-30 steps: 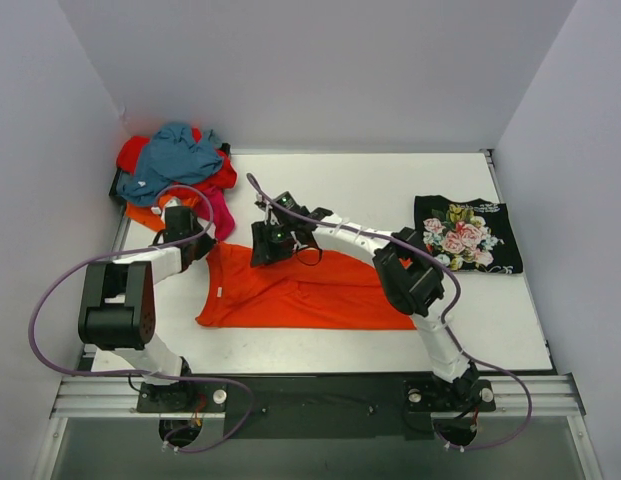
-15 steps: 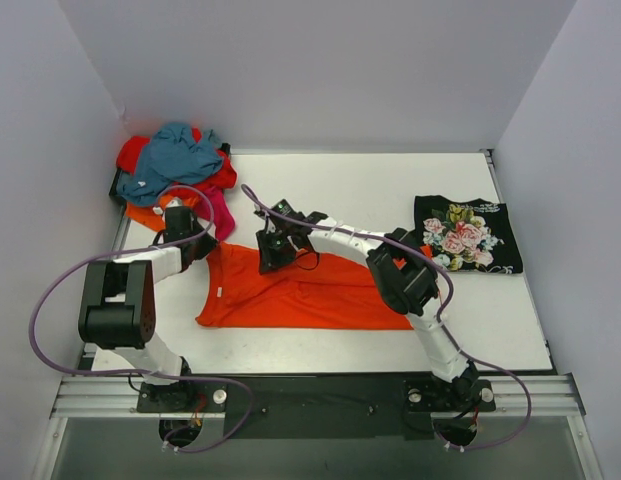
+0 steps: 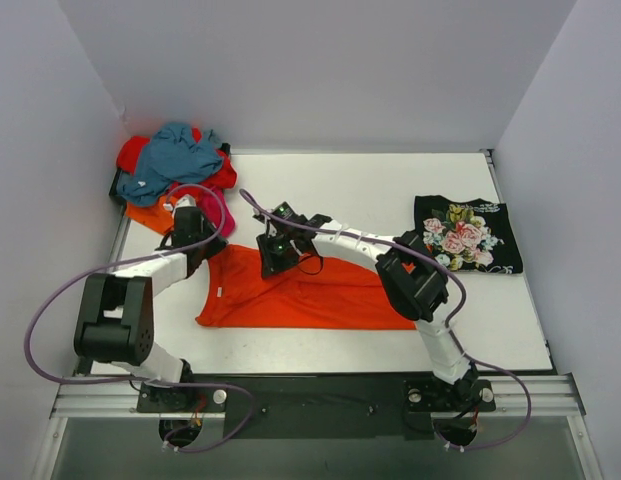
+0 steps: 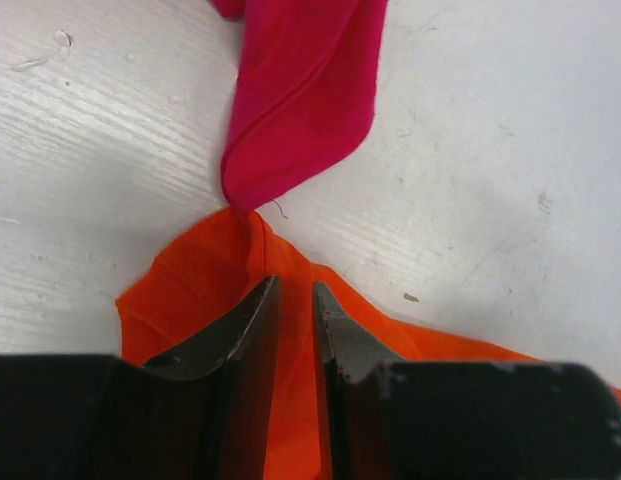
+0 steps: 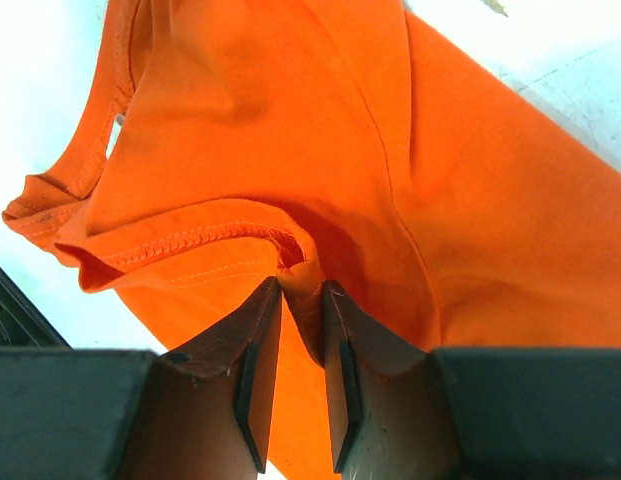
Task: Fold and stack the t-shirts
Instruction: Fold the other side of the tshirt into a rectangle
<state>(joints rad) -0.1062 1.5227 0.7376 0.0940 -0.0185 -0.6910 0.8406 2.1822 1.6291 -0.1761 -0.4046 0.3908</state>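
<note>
White tabletop (image 3: 390, 190) bears a bright orange cloth t-shirt (image 3: 320, 300) beneath both grippers. The right gripper (image 5: 302, 290) has its jaws part open around its hem fold. The left gripper (image 4: 292, 290), jaws slightly apart, may snag the magenta cloth shirt (image 4: 305, 90) just ahead.

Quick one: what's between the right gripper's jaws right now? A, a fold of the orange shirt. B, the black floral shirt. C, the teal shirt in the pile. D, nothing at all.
A: in the right wrist view, the right gripper has its jaws part open around a bunched hem fold of the orange t-shirt, while the black floral shirt lies apart, off to the right.
</note>
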